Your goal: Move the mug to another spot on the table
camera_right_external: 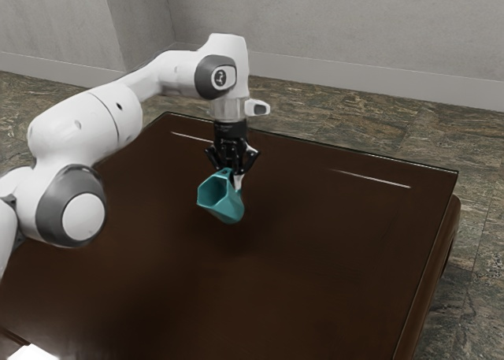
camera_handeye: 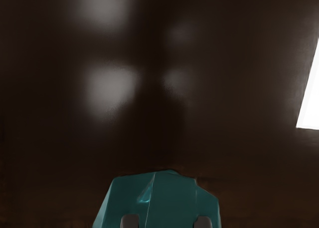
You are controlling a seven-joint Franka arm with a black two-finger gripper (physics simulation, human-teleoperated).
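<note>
Ext. view: the arm comes in from approx 9 o'clock and bends down over the table, a dark brown glossy top. The gripper points straight down, fingers drawn close together and pinching the top edge of the mug, so it has hold of the mug. The mug is teal, tilted, hanging at about 7 o'clock from the gripper, clear of the tabletop, over the table's far-middle part w/ a faint shadow under it. Nothing stands near it or btwn it and the rest of the top. Around the table: mottled stone floor at 12 to 3 o'clock, grey wall beyond. Count: 1 arm, 1 gripper, 1 mug, 1 table. Wrist view: the mug sits right under the hand, teal and faceted, w/ the dark tabletop past it showing 4 soft pale reflections and a dim shadow. A bright strip lies off to one side; can't tell what it is.
</note>
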